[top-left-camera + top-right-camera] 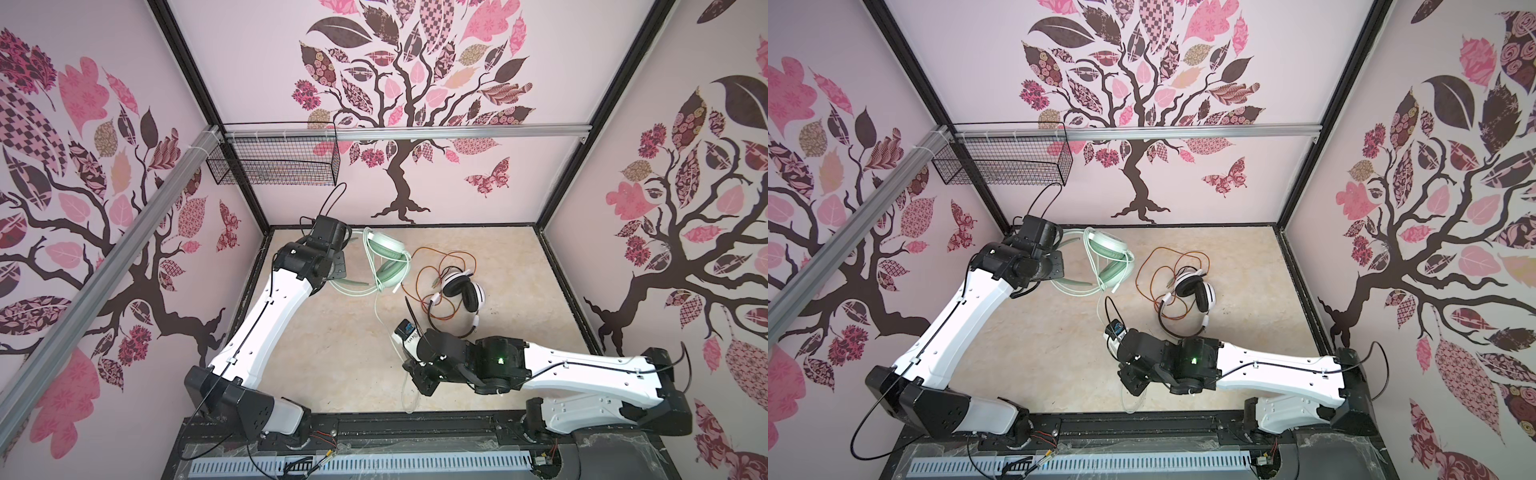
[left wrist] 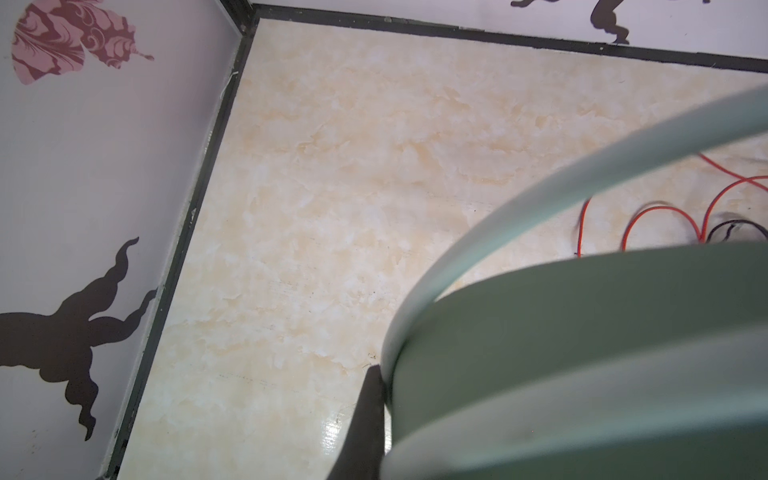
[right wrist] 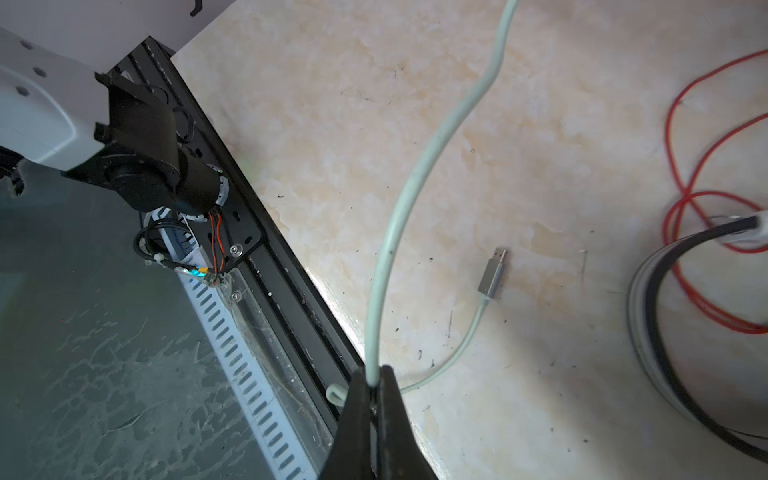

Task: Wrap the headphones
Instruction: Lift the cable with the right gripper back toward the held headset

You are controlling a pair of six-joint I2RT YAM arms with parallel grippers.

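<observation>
As two hands (image 2: 374, 399) (image 3: 376, 376) pinch, two headphones (image 1: 384, 249) (image 1: 461, 289) lie

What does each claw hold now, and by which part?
The right claw pinches the pale cord of the mint-green headphones, partway along; the left claw grips their headband.

Bare tabletop (image 1: 324, 357) lies open at near left and along the far right wall. The pale cord (image 3: 415, 178) stretches down the middle, far to near, barring the way across. The orange cord (image 3: 668, 141) sprawls in loops right of it beside the white headphones (image 1: 467, 293); the mint headphones (image 1: 386, 249) crowd the far left.
</observation>
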